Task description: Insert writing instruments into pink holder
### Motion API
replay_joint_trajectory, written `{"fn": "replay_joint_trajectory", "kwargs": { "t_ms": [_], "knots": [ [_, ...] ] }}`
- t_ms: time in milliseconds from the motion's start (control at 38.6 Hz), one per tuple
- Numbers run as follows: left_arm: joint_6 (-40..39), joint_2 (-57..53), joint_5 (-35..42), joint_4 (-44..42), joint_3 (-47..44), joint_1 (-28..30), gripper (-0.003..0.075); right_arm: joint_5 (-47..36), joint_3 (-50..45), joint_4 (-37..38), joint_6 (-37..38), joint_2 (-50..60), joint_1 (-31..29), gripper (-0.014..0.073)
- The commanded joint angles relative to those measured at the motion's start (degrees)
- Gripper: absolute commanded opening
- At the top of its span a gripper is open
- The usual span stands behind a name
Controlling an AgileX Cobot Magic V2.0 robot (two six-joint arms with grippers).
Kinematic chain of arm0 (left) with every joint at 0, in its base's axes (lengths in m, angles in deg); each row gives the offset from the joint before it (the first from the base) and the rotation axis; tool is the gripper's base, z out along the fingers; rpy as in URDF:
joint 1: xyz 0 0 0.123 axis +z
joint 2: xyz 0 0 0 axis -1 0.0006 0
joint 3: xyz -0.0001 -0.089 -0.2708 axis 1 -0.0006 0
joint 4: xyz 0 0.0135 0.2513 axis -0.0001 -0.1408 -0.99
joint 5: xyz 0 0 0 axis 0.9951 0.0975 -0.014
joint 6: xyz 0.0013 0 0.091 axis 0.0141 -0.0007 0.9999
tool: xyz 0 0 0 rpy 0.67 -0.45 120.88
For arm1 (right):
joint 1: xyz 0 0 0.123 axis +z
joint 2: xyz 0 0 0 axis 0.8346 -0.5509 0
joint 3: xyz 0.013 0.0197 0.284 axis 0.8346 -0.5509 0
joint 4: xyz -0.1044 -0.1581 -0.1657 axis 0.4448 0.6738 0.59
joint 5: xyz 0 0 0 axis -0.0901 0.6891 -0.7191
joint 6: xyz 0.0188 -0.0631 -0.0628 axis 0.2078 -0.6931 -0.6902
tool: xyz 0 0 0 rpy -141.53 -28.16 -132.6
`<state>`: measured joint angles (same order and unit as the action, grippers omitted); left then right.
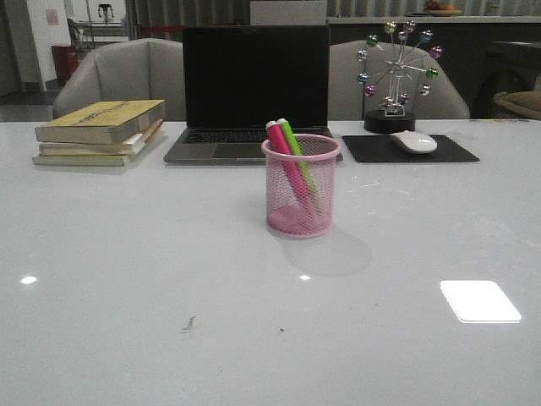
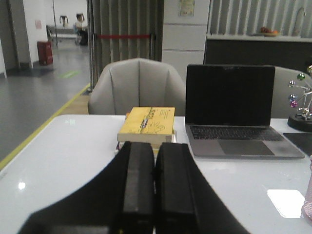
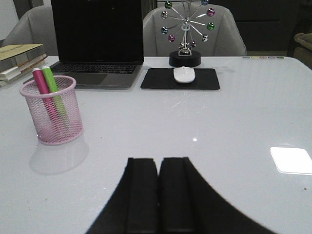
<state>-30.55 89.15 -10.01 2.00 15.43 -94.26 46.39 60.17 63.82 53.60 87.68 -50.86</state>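
Observation:
The pink wire-mesh holder (image 1: 301, 190) stands upright mid-table, in front of the laptop. Inside it lean the magenta-pink highlighter (image 1: 286, 161) and the lime green highlighter (image 1: 297, 156), tips poking above the rim. The right wrist view shows the same holder (image 3: 51, 112) with the pink highlighter (image 3: 40, 82) and the green highlighter (image 3: 50, 80) in it. My right gripper (image 3: 158, 163) is shut and empty, well back from the holder. My left gripper (image 2: 155, 148) is shut and empty, facing the books; only the holder's edge (image 2: 308, 200) shows there. Neither gripper appears in the front view.
A black laptop (image 1: 254, 93) sits behind the holder, a stack of books (image 1: 101, 131) at the back left. A white mouse (image 1: 413, 141) lies on a black pad (image 1: 410, 149) back right, beside a ferris-wheel ornament (image 1: 393, 76). Chairs stand beyond the table.

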Motion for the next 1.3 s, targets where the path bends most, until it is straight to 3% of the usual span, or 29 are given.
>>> {"fn": "replay_joint_trajectory", "kwargs": {
  "t_ms": [0,181,415,544,1270],
  "knots": [
    [3.6,-3.8,7.0,0.5,-1.4,0.1,0.0099,-4.7,-0.1,0.5,-0.6,0.6,-0.4,0.0049],
    [7.7,-11.4,6.7,0.6,-5.5,0.1,0.0099,-4.7,-0.1,0.5,-0.6,0.6,-0.4,0.0049],
    [7.7,-11.2,9.3,4.4,-13.1,0.1,0.0099,-4.7,-0.1,0.5,-0.6,0.6,-0.4,0.0049],
    [7.7,-11.2,6.6,5.2,-13.2,0.1,0.0099,-4.7,-0.1,0.5,-0.6,0.6,-0.4,0.0049],
    [7.7,-11.2,6.7,7.1,-13.2,0.1,0.0099,-4.7,-0.1,0.5,-0.6,0.6,-0.4,0.0049]
  ]
}}
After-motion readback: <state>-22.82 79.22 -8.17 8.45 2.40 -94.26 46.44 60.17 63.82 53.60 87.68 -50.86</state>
